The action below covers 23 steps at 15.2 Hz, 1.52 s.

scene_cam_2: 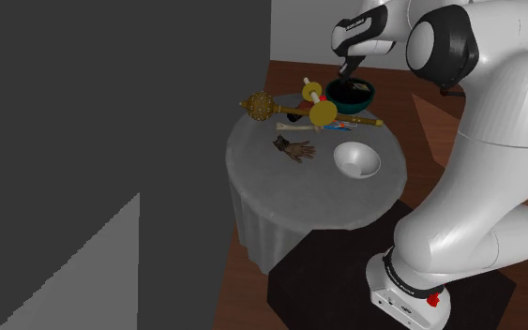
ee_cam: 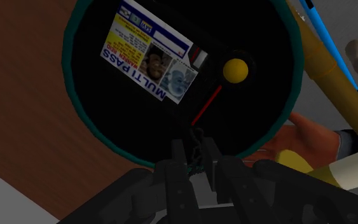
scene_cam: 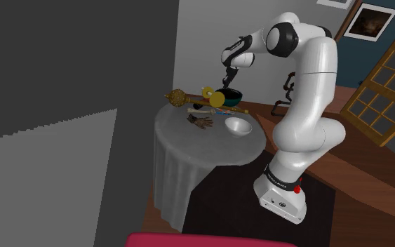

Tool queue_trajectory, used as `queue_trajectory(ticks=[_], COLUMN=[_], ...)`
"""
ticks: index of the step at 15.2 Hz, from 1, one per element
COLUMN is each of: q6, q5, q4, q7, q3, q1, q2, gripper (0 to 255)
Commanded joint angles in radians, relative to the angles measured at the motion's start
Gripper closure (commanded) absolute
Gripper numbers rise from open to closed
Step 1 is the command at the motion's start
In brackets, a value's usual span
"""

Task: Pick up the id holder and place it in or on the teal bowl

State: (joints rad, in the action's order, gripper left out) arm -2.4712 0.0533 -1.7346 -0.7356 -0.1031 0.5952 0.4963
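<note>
Hand: the gripper [ee_cam: 195, 153] was almost closed, pinching the id holder [ee_cam: 151, 58] by its little chain.
Id holder: inside the teal bowl [ee_cam: 65, 70].
Done: it looked picked up and brought over.
Left: letting go.

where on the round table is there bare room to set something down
In the shoulder view, the lower half of the grey round table, between its edge and the brown glove-like object and white bowl, is bare. The upper rim is crowded: gold sceptre, yellow toy, teal bowl under the black pincer holding the printed id holder.
</note>
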Motion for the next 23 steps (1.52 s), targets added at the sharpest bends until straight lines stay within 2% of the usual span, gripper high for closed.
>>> queue_trajectory(ticks=[1,9,10,15,19,23], q6=[-0.028,-0.028,-0.028,-0.028,0.047,0.047], q5=[0.003,0.003,0.003,0.003,-0.010,-0.010], q4=[-0.007,-0.007,-0.007,-0.007,-0.032,-0.032], q7=[-0.002,-0.002,-0.002,-0.002,0.006,0.006], q3=[0.002,0.002,0.002,0.002,-0.006,-0.006], q1=[0.002,0.002,0.002,0.002,-0.007,-0.007], q2=[0.020,0.020,0.020,0.020,-0.080,-0.080], gripper=[255,255,0,0,0,0])
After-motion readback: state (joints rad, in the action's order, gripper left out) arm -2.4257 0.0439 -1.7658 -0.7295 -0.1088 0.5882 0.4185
